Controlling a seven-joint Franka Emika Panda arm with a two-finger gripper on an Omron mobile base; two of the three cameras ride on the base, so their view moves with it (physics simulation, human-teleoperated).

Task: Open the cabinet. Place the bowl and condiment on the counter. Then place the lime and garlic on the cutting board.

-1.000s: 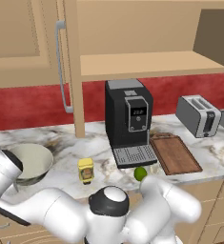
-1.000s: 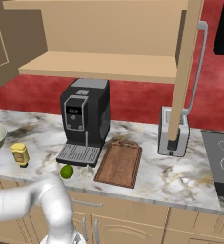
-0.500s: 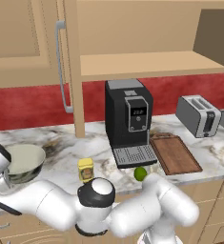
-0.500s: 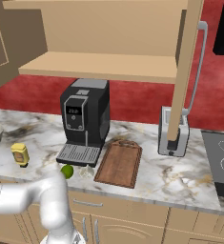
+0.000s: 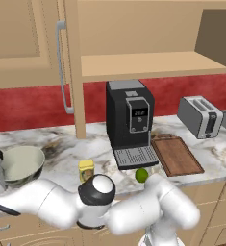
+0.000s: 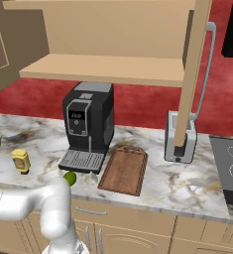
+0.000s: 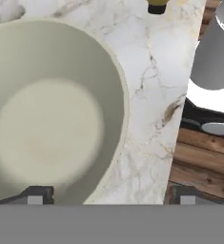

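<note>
Bowl: the bowl [image 5: 19, 165] sat on the counter [image 5: 61, 144] at the far left, about 9 o'clock from the coffee machine [image 5: 129, 122]. In the hand view the bowl [image 7: 46, 119] lay under the camera, rim uppermost, pale inside showing.

Gripper: the gripper [image 7: 108, 194] stood spread wide, one fingertip over the bowl's rim and the other just past the counter's edge; nothing was pinched. Judged as the bowl just set down and let go.

Bottle: the yellow bottle [image 5: 86, 169] stood upright on the counter, between the bowl and the machine's tray, apart from both.

Lime: the lime [image 5: 141, 175] rested near the counter's front edge, at about 6 o'clock from the machine's tray. In the right base view the lime [image 6: 70, 178] lay just beside a pale lump, probably the garlic [image 6: 90, 178].

Key relation: the lime lay at roughly 3 o'clock from the gripper, past the bottle; the cutting board [image 5: 176, 154] lay further on at 3 o'clock, just beside the machine, its long axis running front to back.

Room: the board's surface was bare; the toaster [image 5: 201, 116] stood beyond its far right corner. The front edge was close to the lime, so a sideways nudge risks rolling it off.

Cabinet: the cabinet [image 5: 71, 67] stood open, its shelf bare.
</note>
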